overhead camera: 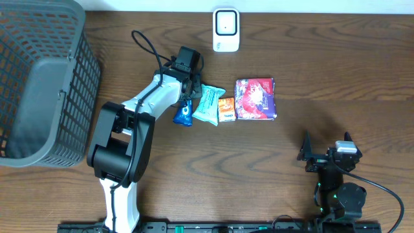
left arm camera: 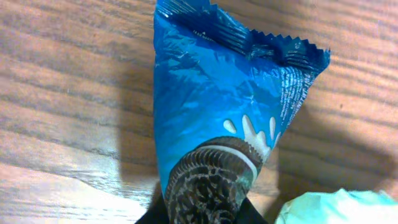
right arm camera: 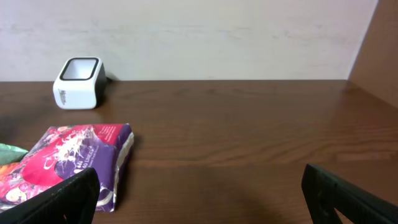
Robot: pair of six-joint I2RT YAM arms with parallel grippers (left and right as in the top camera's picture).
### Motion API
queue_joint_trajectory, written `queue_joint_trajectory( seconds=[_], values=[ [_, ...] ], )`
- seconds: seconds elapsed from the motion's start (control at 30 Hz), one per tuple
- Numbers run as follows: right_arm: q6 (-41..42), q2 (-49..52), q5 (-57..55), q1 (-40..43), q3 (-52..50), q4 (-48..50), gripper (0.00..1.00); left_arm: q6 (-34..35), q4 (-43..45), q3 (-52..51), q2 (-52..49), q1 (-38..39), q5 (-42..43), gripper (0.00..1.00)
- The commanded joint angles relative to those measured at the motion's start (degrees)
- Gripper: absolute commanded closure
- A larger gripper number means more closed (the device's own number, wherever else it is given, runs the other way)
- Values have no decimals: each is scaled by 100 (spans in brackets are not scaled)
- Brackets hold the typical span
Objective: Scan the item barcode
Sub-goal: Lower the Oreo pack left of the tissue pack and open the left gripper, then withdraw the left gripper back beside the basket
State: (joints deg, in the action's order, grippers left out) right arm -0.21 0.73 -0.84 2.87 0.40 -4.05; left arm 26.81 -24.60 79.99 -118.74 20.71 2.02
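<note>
A blue cookie packet (overhead camera: 184, 114) lies on the wooden table at the left end of a row of snack packets. In the left wrist view the blue packet (left arm camera: 211, 106) fills the frame, its crimped end pointing away. My left gripper (left arm camera: 202, 214) is shut on the packet's near end, over the printed cookie, with its black fingers pressed against both sides. From overhead, the left gripper (overhead camera: 187, 100) reaches down onto it from the far side. The white barcode scanner (overhead camera: 226, 30) stands at the table's back edge. My right gripper (right arm camera: 199, 186) rests open at the front right, holding nothing.
A mint-green packet (overhead camera: 209, 103), a small orange packet (overhead camera: 226, 109) and a purple packet (overhead camera: 255, 98) lie to the right of the blue one. A dark mesh basket (overhead camera: 39, 84) stands at the left. The scanner (right arm camera: 78, 82) faces the right wrist camera.
</note>
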Motion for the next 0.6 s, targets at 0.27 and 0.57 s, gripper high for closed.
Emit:
queue_joint_trajectory(
  seconds=[0.27, 0.57],
  values=[
    [101, -24, 31, -28, -9, -24, 1, -13, 162, 282, 649, -192, 785, 32],
    [101, -24, 31, -28, -9, -24, 1, -481, -323, 282, 2312, -516, 297, 21]
  ],
)
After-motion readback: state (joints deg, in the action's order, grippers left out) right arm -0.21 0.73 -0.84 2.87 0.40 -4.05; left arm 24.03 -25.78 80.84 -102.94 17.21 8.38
